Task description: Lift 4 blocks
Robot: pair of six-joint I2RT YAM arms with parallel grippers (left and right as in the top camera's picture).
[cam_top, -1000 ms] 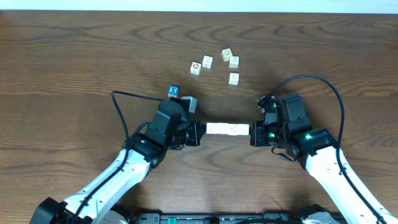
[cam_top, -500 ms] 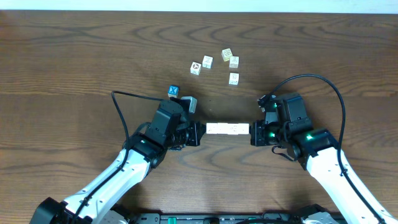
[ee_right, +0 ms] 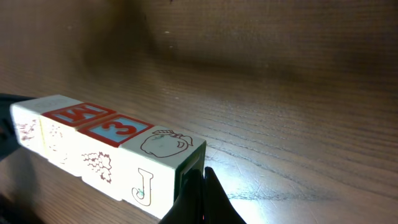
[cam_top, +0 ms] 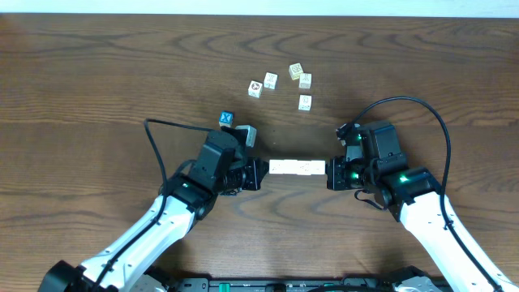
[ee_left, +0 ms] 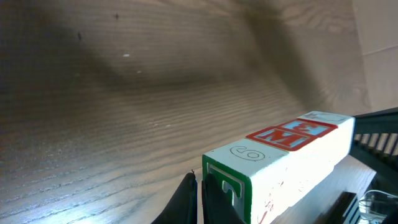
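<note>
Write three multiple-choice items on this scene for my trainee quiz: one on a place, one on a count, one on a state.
1. Where is the row of blocks?
A) between the left pincer and the right pincer
B) at the far left edge
C) stacked upright on its own

2. How many blocks make up the row?
A) two
B) four
C) six

3. How do the right pincer's jaws stand?
A) wide open
B) shut
C) out of every view

Key:
1 A, the overhead view shows the row spanning the gap between the two tips.
2 B, the right wrist view shows four cubes end to end.
3 B, its fingers lie together against the row's end.
</note>
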